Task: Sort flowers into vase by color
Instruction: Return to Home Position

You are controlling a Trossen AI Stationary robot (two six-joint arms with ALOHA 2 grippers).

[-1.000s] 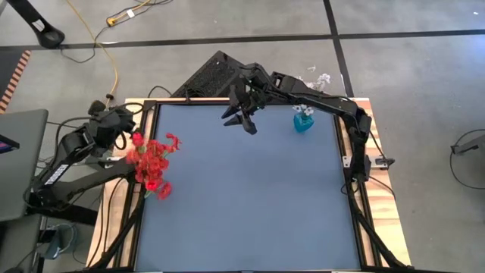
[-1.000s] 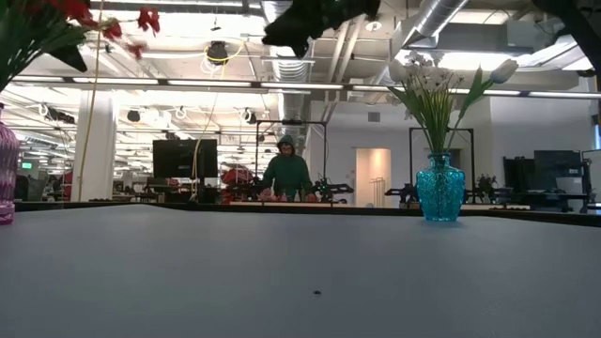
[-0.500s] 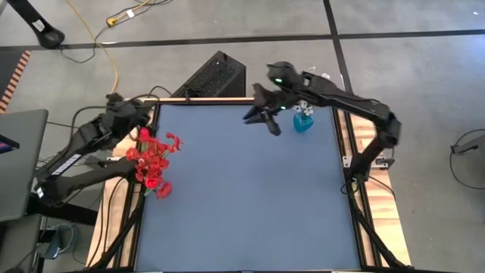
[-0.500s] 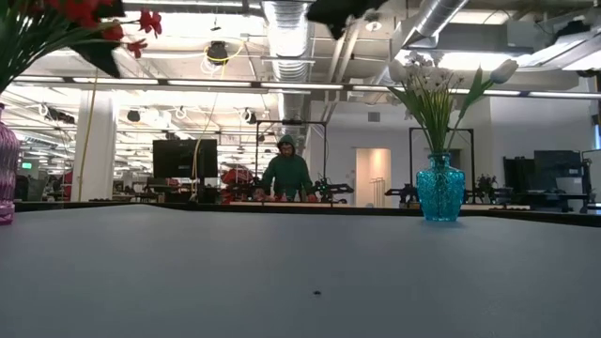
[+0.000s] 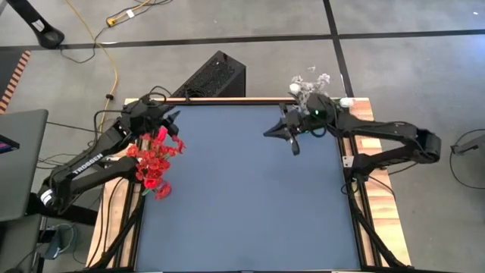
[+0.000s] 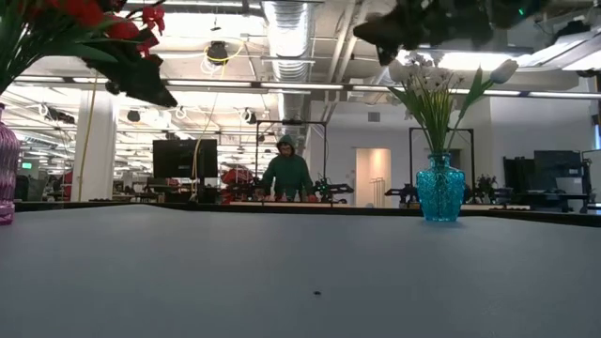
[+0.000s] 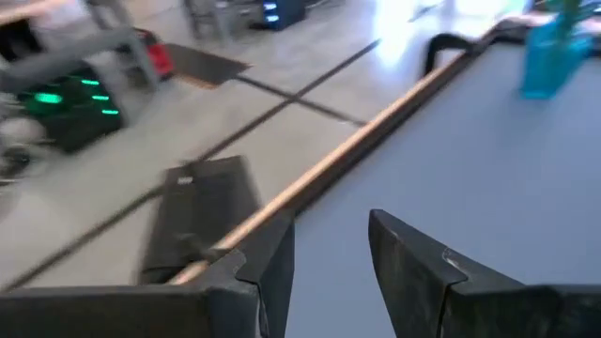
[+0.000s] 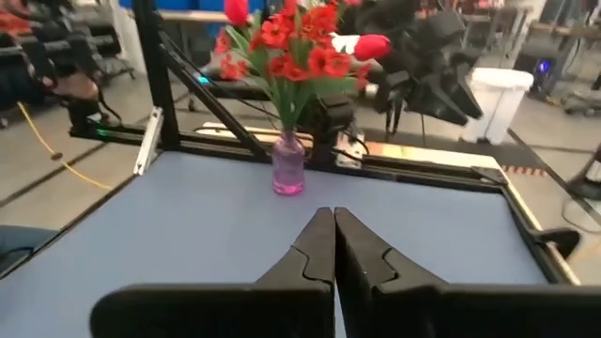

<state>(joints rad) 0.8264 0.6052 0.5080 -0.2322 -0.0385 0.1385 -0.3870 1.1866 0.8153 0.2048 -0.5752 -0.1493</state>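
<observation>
- High view: right gripper [image 5: 282,139] has pulled back toward the table's right side, and left gripper [image 5: 170,120] has swung in beside the red flowers [image 5: 154,161].
- Left fingers [image 7: 406,258] are narrowly apart and empty; right fingers [image 8: 317,249] are pressed together and empty.
- Red flowers stand in the purple vase [image 8: 287,171].

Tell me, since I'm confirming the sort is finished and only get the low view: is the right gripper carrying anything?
Observer: No. The right wrist view shows the right gripper with its jaws shut together on nothing, facing the purple vase full of red flowers.
Operator: And the left one?
Observer: The left gripper has its jaws open and empty, over the table edge.
Operator: Where does that put it from above?
Observer: In the high view it hangs at the table's far left corner, just beside the red flowers.
</observation>
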